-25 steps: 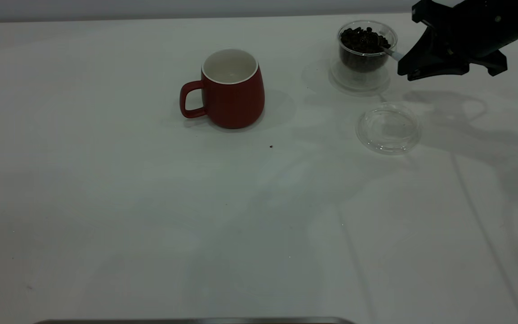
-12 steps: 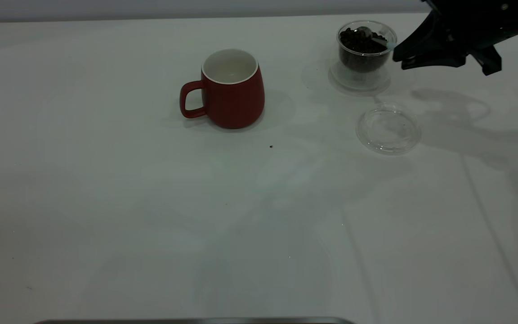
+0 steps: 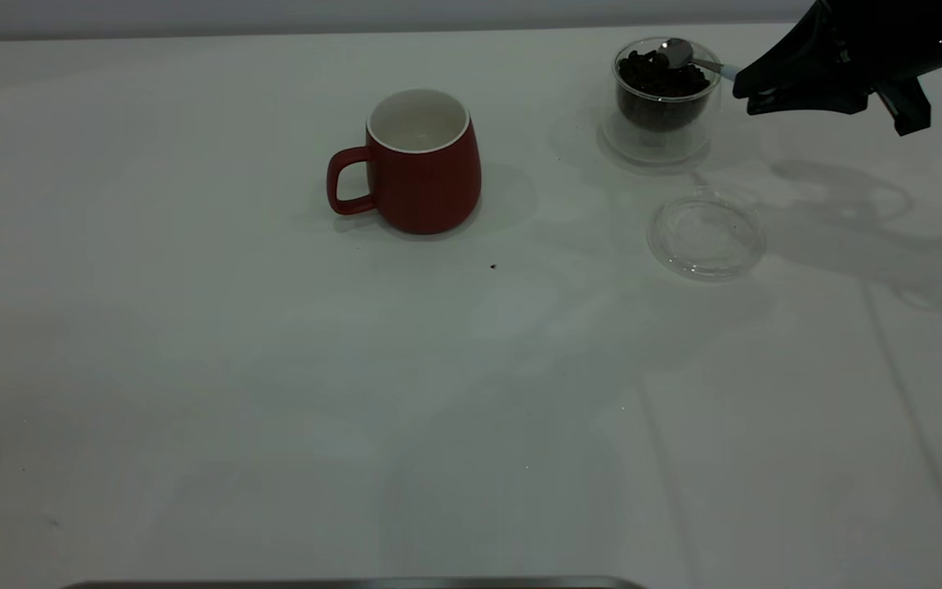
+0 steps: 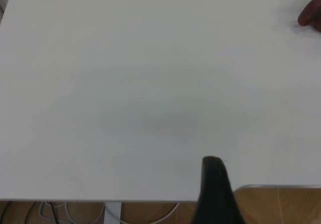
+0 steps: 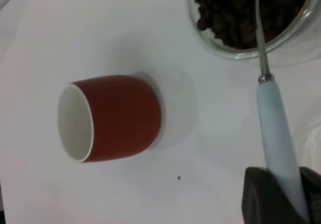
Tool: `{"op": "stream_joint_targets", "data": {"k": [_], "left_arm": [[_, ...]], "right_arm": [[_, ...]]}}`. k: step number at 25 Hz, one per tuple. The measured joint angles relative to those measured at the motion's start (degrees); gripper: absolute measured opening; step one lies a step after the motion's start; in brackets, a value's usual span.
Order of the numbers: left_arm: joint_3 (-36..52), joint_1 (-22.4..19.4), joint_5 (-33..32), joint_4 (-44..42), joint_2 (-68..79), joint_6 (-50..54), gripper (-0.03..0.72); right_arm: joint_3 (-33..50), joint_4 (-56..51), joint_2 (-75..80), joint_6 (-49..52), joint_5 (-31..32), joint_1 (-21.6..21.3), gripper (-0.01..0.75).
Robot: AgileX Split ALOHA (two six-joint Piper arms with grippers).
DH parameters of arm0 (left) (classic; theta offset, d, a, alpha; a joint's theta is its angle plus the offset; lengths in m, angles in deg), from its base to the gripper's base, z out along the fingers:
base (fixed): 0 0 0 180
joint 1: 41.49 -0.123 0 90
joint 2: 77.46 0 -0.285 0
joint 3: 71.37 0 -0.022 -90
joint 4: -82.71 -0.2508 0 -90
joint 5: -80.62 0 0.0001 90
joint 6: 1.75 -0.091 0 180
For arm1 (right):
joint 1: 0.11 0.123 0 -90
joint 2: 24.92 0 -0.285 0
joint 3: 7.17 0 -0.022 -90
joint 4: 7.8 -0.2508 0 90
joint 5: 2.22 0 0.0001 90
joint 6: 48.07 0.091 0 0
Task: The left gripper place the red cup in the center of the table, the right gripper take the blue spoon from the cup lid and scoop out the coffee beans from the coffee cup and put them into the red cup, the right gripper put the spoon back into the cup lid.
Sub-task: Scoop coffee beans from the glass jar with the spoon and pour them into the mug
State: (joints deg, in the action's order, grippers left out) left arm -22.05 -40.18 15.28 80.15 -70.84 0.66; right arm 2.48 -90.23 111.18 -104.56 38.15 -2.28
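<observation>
Since the earlier frame the right gripper (image 3: 753,90) had risen, fingers clamped on the blue spoon (image 3: 688,56) (bowl over the coffee beans (image 3: 661,78)). The red cup (image 3: 422,159) stood mid-table; left gripper's fingers indeterminable.

The right pincer (image 3: 745,88) hangs at the far right, fingers clamped together; the left pincer (image 4: 216,194) sits parked.

- Exterior view dim, grey-green cast; table (image 3: 275,393) evenly lit, no glare.
- Soft shadow just right of the red cup (image 3: 422,159); broad arm shadows spread near the cup lid (image 3: 706,235).
- Wrist views brighter, washed out.
- Right wrist: blue spoon (image 5: 278,133) handle soft, coffee beans (image 5: 235,13) slightly blurred.
</observation>
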Motion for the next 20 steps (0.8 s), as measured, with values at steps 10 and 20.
{"op": "stream_joint_targets", "data": {"k": [10,20], "left_arm": [[0.0,0.0,-0.05,0.0,0.0,-0.15,0.587],[0.0,0.0,0.0,0.0,0.0,-0.1,0.587]], "right_arm": [[0.0,2.7,0.0,8.2,-1.49,-0.11,0.114],[-2.37,4.95,0.0,12.84,-0.25,0.3,0.114]]}}
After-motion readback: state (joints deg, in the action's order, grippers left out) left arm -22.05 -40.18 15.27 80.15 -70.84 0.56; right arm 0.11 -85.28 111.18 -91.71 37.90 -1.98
